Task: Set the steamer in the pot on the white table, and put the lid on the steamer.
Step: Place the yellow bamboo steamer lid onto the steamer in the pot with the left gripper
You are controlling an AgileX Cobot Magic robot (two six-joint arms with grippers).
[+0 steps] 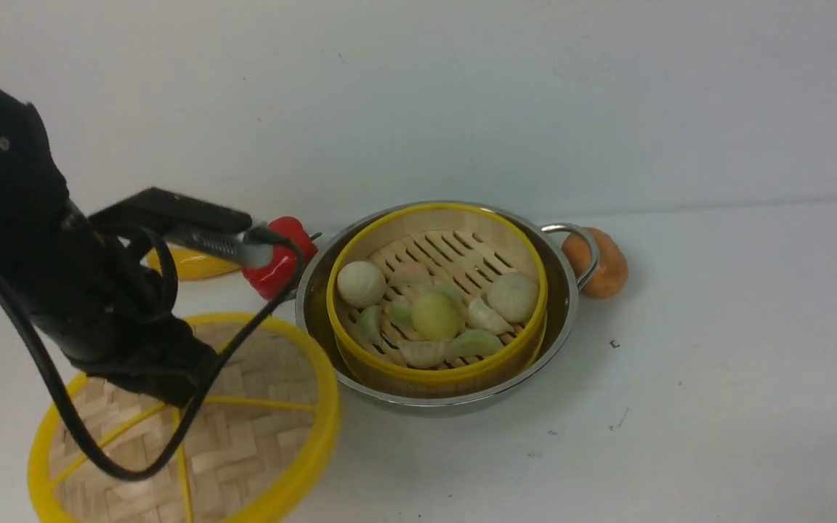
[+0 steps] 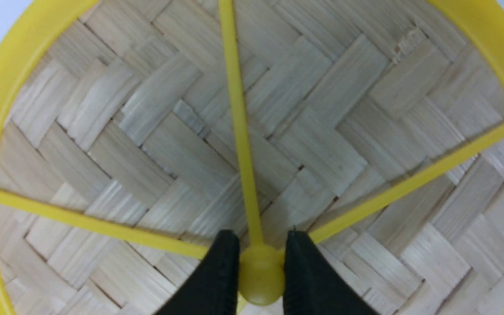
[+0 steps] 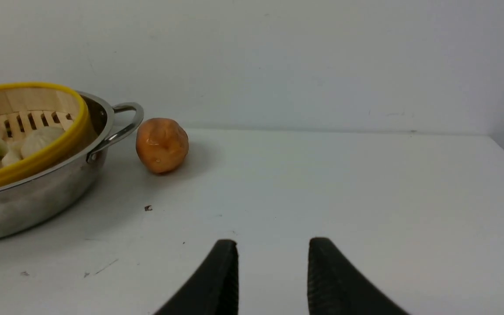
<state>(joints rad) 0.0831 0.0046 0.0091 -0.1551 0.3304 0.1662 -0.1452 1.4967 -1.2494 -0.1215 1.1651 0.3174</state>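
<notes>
The steamer (image 1: 437, 290), a bamboo basket with yellow rims and toy buns and dumplings inside, sits in the shiny steel pot (image 1: 565, 305) on the white table (image 1: 716, 378). The lid (image 1: 259, 428), a woven bamboo disc with yellow rim and spokes, is at the front left beside the pot. It fills the left wrist view, where my left gripper (image 2: 261, 237) is shut on the lid's yellow centre knob (image 2: 260, 280). In the front view the left arm hides that grip. My right gripper (image 3: 273, 245) stands open over bare table, to the right of the pot (image 3: 37, 201) and steamer (image 3: 37, 153).
A red toy pepper (image 1: 282, 256) and a yellow item (image 1: 193, 265) lie behind the lid, left of the pot. An orange round toy (image 1: 605, 265) (image 3: 162, 144) rests against the pot's right handle (image 1: 584, 250). The wall stands close behind.
</notes>
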